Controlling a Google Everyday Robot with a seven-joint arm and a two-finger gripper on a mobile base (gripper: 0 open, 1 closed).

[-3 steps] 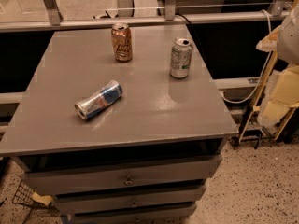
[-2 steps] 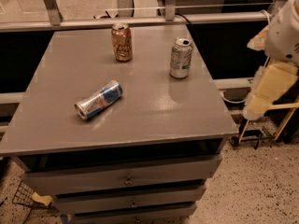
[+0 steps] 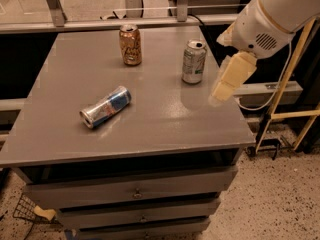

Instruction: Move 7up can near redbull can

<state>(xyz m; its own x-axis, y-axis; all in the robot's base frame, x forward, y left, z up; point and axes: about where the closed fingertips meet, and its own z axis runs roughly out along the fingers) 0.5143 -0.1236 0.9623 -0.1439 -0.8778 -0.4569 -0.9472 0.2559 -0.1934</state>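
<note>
The 7up can (image 3: 193,61) stands upright on the grey table (image 3: 150,129), at the right rear part of the top. It is silver-grey with green markings and a pull-tab top. The redbull can (image 3: 105,107) lies on its side left of the table's middle, blue and silver, its silver end toward the front left. My gripper (image 3: 221,91) hangs from the white arm (image 3: 265,19) over the table's right edge, just right of the 7up can and a little in front of it, not touching it. It holds nothing that I can see.
A copper-orange can (image 3: 130,45) stands upright at the rear middle of the table. The table has drawers (image 3: 135,191) below. A metal rail (image 3: 100,24) runs behind it. A yellow stand (image 3: 287,114) and cables are on the floor to the right.
The arm has swung in from the right edge of the view toward the table. The gripper is now over the right edge beside the 7up can. The cans have not moved.
</note>
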